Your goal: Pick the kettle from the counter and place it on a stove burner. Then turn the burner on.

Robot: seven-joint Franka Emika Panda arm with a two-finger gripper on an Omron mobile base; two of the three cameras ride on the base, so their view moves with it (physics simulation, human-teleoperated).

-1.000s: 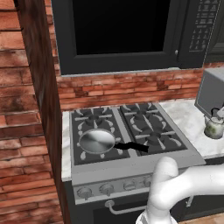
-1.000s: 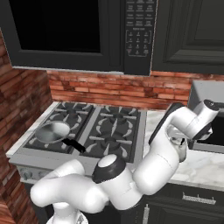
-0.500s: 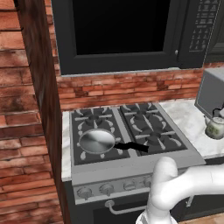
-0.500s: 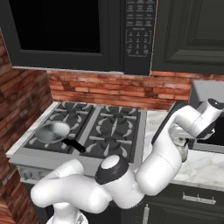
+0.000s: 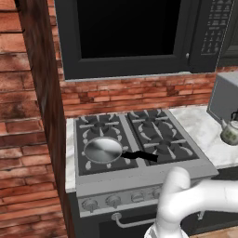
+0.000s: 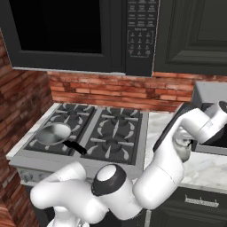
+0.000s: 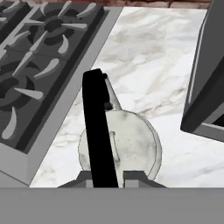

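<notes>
Hand view is looking straight down on the kettle (image 7: 131, 146), which is sitting on the counter (image 7: 148, 65) just beside the stove's right edge. The gripper (image 7: 105, 177) is closing on the black arched handle (image 7: 97, 131), its jaws nearly together around the thin wire, probably because that arch is giving the only narrow purchase for lifting toward a stove burner (image 7: 52, 26).

frying pan (image 5: 102, 150), microwave (image 5: 130, 35), brick wall (image 6: 106, 92)
</notes>
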